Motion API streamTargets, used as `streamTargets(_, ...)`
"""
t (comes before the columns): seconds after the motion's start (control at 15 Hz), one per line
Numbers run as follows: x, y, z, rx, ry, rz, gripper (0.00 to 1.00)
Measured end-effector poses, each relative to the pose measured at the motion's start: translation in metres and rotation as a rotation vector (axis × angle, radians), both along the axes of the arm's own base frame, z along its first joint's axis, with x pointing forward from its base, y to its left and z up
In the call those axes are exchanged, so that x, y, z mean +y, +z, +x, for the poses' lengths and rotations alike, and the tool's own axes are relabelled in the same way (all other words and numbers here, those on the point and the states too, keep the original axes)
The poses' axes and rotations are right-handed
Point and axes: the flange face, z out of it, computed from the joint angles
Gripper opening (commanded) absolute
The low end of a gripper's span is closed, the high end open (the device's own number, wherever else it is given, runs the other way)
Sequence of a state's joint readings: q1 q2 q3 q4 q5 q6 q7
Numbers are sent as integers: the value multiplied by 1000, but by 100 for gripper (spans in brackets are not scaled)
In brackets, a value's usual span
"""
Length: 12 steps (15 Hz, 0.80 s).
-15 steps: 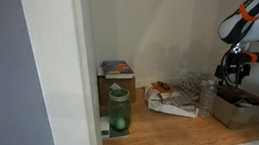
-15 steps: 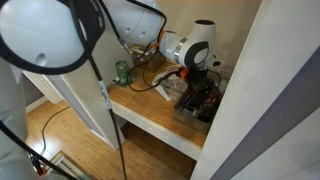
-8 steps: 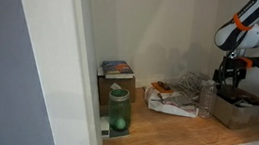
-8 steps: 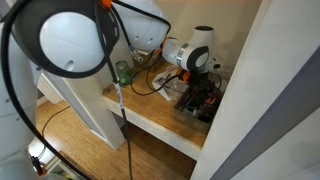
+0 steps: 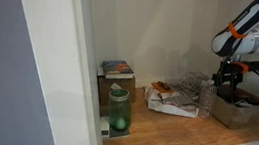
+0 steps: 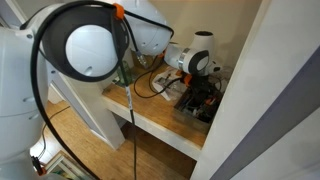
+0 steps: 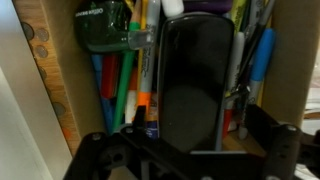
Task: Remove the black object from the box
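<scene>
The black object [image 7: 195, 75] is a smooth, long black block lying in the box [image 7: 55, 95] among coloured pens and markers. In the wrist view my gripper [image 7: 188, 142] is open, with one finger on each side of the black object's near end, close above it. In both exterior views the gripper [image 5: 228, 82] [image 6: 201, 92] hangs at the top of the low grey-brown box [image 5: 243, 111] [image 6: 190, 117] at the shelf's end. The black object is hidden in both exterior views.
A clear bottle [image 5: 207, 98] stands beside the box. Crumpled packets [image 5: 173, 99], a green jar [image 5: 117, 111] and a taller brown box with a colourful top [image 5: 116, 73] sit further along the wooden shelf. A wall closes the shelf behind the box, and cables [image 6: 150, 82] lie on the shelf.
My gripper has lowered toward the box and shifted slightly sideways. The box and the other things have not moved.
</scene>
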<state>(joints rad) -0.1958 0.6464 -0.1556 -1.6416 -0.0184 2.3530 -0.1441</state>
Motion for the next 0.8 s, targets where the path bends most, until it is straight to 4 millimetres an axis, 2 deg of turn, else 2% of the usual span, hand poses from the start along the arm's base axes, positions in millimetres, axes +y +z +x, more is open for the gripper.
streamTargets(0.53,-5,-22,7,30,31,-39,98)
streamTargets(0.6,-5,-24,8,33,34,-43,74)
streamTargets(0.67,-5,-26,9,36,38,-47,74)
streamTargets(0.8,-6,-29,10,41,44,-54,62)
